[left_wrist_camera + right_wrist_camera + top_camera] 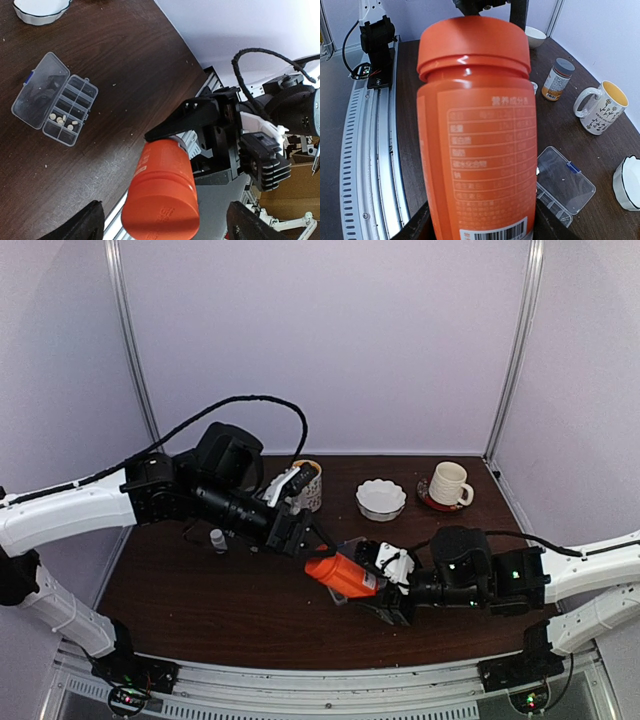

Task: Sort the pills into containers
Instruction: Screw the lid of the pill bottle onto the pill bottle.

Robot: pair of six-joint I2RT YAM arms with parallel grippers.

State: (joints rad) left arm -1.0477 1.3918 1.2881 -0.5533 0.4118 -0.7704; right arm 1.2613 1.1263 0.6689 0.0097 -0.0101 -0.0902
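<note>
The right gripper point(388, 585) clamps the base of the orange bottle point(343, 575), its long axis running ten to four o'clock in the top view, cap point(472, 45) toward ten. The left gripper point(165, 215) reaches in along that axis, fingers point(80, 225) spread wide either side of the cap, not touching. The pills point(62, 120) lie in the open pill box point(37, 92) on the table point(125, 75), beneath the bottle in the top view, well below those fingers

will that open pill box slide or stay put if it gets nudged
Probably slides: the pill box is thin clear plastic holding only a few pills, so likely light. Its lid lies open to one side, so a push there may spin it.
</note>
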